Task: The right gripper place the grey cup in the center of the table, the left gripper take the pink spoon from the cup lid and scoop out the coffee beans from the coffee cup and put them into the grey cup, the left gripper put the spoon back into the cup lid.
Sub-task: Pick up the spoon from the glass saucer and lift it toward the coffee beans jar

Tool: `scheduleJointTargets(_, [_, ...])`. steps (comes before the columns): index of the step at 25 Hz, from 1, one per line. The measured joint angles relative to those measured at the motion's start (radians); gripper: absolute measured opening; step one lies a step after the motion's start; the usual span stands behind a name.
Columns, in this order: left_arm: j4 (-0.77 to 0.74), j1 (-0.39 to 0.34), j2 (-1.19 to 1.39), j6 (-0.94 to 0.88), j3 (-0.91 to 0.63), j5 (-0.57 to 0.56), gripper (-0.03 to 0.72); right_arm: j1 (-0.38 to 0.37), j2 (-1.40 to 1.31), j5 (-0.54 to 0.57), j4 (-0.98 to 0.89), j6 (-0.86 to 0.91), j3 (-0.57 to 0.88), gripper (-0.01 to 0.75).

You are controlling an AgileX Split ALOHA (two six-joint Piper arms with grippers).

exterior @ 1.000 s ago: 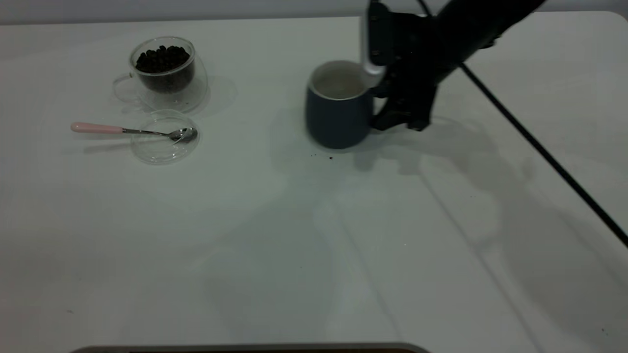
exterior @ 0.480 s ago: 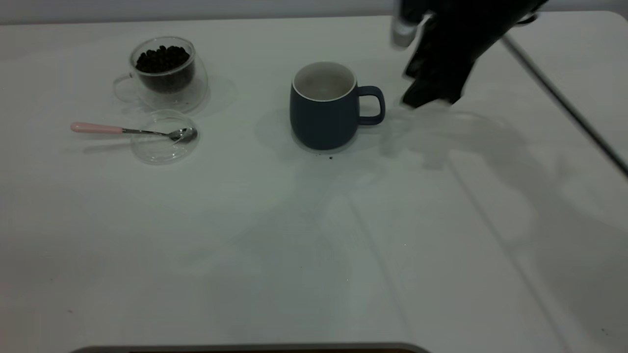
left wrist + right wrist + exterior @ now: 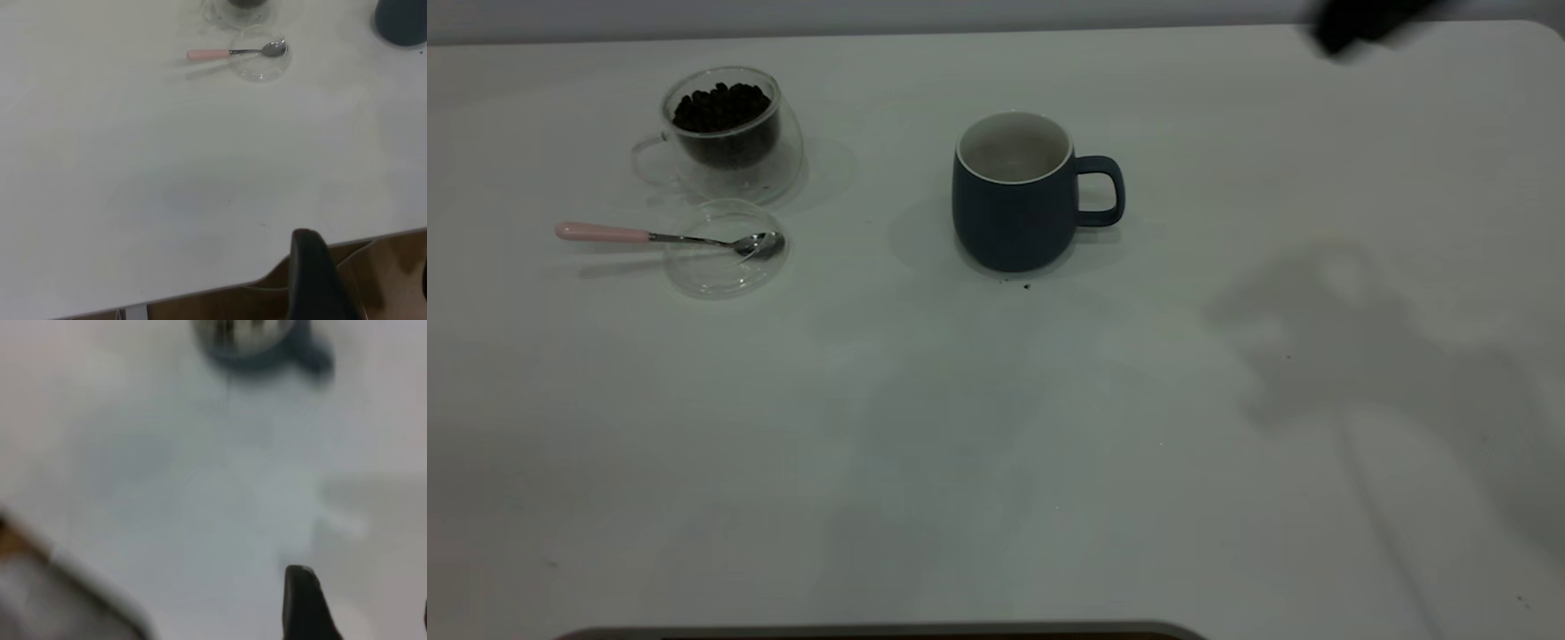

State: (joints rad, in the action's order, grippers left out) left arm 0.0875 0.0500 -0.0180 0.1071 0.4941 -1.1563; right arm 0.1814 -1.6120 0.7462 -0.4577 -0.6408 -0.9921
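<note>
Currently, I judge the placing step complete: the grey cup [image 3: 1016,191] stands free at the worktop [image 3: 996,462] centre. The right end effector [image 3: 357,603] is spread, holding nothing. The left end effector is partly open, holding nothing. Next: it must grasp the pink spoon [image 3: 663,236], left of the cup, across the cup lid [image 3: 725,247].

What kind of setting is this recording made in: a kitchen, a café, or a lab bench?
Most likely a lab or test bench staged for a robot trial, not a kitchen. The wide white table is bare apart from a few props: the grey cup, the coffee cup of beans, and the pink spoon on the cup lid.
</note>
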Motion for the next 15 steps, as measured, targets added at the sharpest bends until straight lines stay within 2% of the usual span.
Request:
scheduleJointTargets(4, [0.0, 0.0, 0.0, 0.0, 0.0, 0.0, 0.445, 0.0, 0.283, 0.26, 0.429, 0.508, 0.152, 0.456])
scheduleJointTargets(7, [0.0, 0.0, 0.0, 0.0, 0.0, 0.0, 0.445, -0.009, 0.527, 0.372, 0.596, 0.708, 0.262, 0.456])
scheduleJointTargets(9, [0.0, 0.0, 0.0, 0.0, 0.0, 0.0, 0.445, -0.05, 0.676, 0.419, 0.6, 0.727, 0.339, 0.456])
scheduleJointTargets(12, [0.0, 0.0, 0.0, 0.0, 0.0, 0.0, 0.445, -0.161, 0.886, 0.444, 0.53, 0.659, 0.413, 0.455])
scheduleJointTargets(15, [0.0, 0.0, 0.0, 0.0, 0.0, 0.0, 0.445, -0.197, 1.059, 0.44, 0.439, 0.581, 0.437, 0.455])
